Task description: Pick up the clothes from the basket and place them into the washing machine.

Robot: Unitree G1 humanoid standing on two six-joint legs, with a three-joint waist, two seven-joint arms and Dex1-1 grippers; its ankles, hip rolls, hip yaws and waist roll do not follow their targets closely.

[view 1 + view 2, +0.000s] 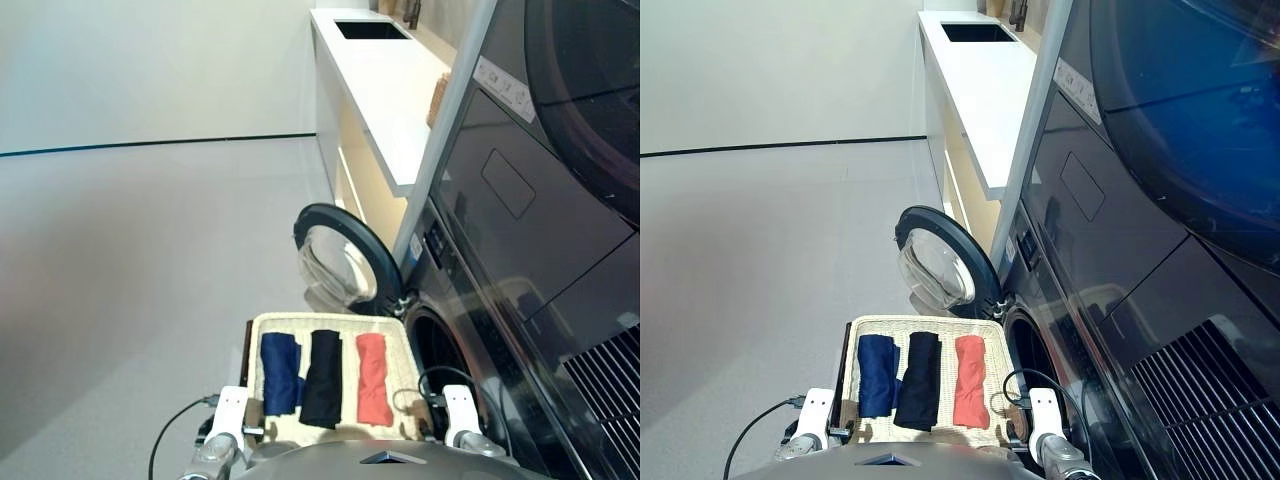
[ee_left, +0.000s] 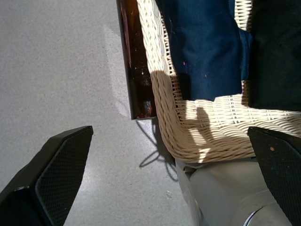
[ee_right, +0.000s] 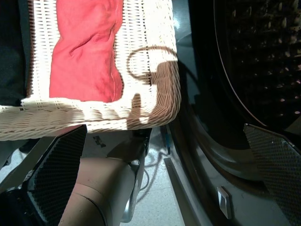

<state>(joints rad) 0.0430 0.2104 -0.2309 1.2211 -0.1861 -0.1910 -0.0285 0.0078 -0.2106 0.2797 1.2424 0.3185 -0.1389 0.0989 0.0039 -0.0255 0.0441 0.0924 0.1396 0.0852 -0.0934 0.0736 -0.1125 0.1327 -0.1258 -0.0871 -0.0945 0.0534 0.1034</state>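
1. Both spread and empty: left gripper (image 2: 164,188) by the basket (image 1: 405,350) corner, right gripper (image 3: 164,179) beside the washing machine (image 1: 440,345).
2. Three clothes untouched in basket; red garment (image 1: 373,378) nearest the drum.
3. Pinch red mid-strip, lift clear of rim, swing into porthole.

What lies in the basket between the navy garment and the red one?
The black garment lies between the navy garment and the red garment, side by side in the basket. Both eye views show this.
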